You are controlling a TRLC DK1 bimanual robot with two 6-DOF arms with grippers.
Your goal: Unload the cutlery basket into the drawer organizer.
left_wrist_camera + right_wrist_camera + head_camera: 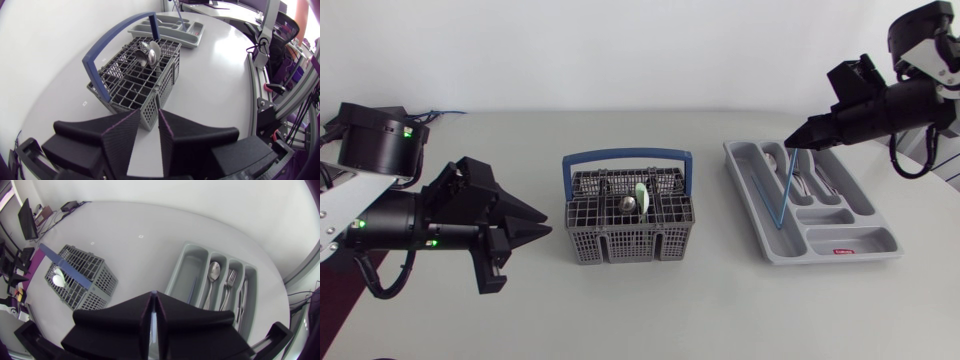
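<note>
Left gripper, narrowly parted and empty, sits just beside the cutlery basket and points at it; a spoon stands inside. Well apart, the right gripper pinches a thin blue stick, whose long axis slants down into the drawer organizer's basket-side compartment.

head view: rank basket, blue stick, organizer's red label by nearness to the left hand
1. Basket, just ahead of the left hand.
2. Blue stick, leaning in the organizer, on its nearer side.
3. Red label, on the organizer's end compartment, farthest right.
</note>
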